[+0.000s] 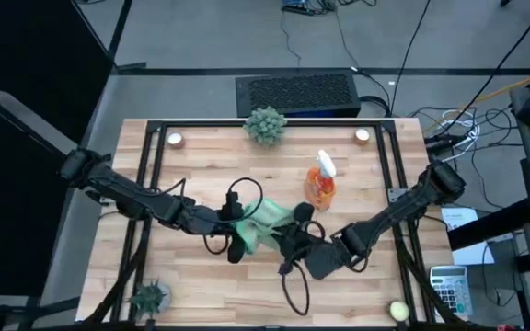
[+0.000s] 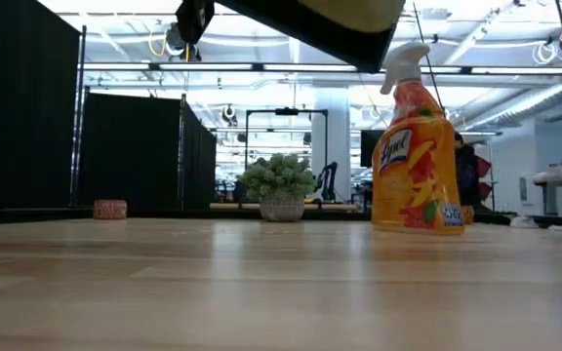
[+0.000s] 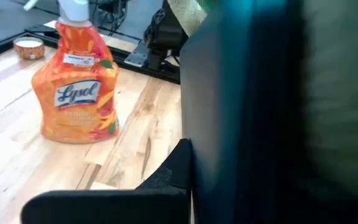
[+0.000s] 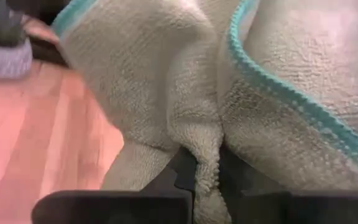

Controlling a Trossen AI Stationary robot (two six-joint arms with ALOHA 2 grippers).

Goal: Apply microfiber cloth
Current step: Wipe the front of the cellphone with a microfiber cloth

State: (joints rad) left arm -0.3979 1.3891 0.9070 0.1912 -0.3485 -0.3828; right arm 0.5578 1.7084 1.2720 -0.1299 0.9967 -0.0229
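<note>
High view: cloth (image 1: pixel 267 221) bunched at table centre between both grippers, left gripper (image 1: pixel 231 232) holding a dark tablet (image 1: pixel 237 241) at the cloth's left edge. Right wrist view: right gripper (image 4: pixel 207 175) clamped on a cloth fold. Left wrist view: tablet upright, fingers around it.

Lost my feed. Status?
Right hand shut on microfiber cloth. Left hand holds dark tablet beside it. Spray bottle close behind.
</note>
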